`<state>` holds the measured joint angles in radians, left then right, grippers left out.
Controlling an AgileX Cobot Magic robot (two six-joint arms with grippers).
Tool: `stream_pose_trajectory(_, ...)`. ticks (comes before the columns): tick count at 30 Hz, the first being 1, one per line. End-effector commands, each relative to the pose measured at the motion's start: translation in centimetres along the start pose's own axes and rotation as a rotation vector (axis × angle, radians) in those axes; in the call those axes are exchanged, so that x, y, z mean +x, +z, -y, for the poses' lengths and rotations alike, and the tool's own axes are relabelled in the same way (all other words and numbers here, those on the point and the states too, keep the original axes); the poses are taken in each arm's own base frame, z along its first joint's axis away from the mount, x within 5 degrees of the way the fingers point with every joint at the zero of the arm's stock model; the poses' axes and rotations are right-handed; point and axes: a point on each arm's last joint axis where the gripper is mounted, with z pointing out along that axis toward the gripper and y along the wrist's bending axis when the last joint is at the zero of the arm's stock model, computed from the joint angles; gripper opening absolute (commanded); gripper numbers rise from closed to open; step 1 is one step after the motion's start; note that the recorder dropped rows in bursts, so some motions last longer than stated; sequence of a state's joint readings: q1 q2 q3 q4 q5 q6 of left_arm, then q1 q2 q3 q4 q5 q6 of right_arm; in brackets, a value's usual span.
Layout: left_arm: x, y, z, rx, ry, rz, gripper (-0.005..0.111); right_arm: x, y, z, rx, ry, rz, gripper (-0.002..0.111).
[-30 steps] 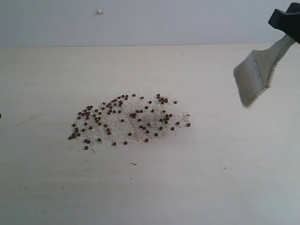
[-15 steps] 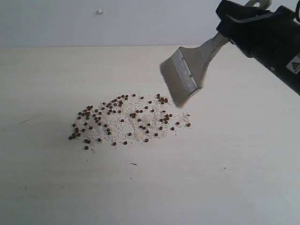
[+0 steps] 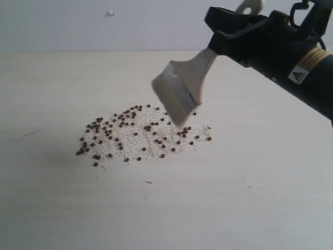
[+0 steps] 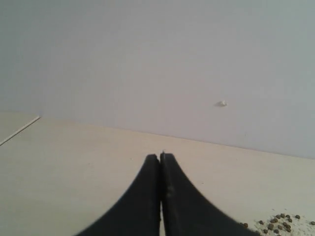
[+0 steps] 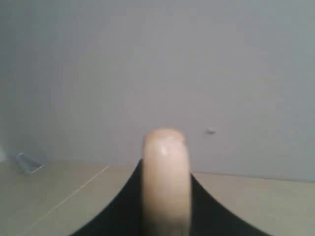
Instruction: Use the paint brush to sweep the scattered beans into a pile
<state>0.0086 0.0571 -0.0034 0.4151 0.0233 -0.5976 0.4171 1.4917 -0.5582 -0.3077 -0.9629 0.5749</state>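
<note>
The reddish-brown beans lie scattered among white crumbs in the middle of the pale table. My right gripper is shut on the wooden handle of the paint brush, which hangs tilted with its pale bristles just above the right part of the spread. In the right wrist view the handle end fills the gap between the black fingers. My left gripper is shut and empty, out of the exterior view; a few beans show at its side.
A grey wall rises behind the table, with a small white speck on it. A short dark fleck lies on the table in front of the beans.
The right arm has swung in from the right, carrying the brush leftward from the table's right edge until its bristles hang over the right side of the beans. The beans have not moved.
</note>
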Motion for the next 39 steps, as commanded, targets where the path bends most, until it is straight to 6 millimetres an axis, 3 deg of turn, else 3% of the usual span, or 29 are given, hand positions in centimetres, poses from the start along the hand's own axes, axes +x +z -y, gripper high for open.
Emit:
stream_pose_trajectory(1,0.6,-0.2,-0.4,-0.044,-0.048,-0.041,0.000,-0.6,1.5,-2.1,-0.134,0.014,-0.052,0.000)
stream_pose_trajectory(5,0.8,-0.3,-0.6,-0.063,-0.041,-0.068,0.000,0.0,2.4,-2.8,-0.008,0.049,0.027,0.000)
stream_pose_trajectory(10,0.8,-0.3,-0.6,-0.065,-0.041,-0.071,0.000,2.2,3.7,-5.4,0.052,-0.001,0.051,0.000)
stream_pose_trajectory(21,0.8,-0.3,-0.6,-0.064,-0.026,-0.072,0.000,7.1,10.1,-11.3,0.026,0.087,-0.066,0.000)
stream_pose_trajectory(30,0.8,-0.3,-0.6,-0.064,-0.024,-0.072,0.000,12.4,13.9,-11.5,0.081,0.294,-0.055,0.000)
stream_pose_trajectory(39,0.8,-0.3,-0.6,-0.064,-0.024,-0.072,0.000,16.4,15.2,-9.8,0.209,0.278,-0.113,0.000)
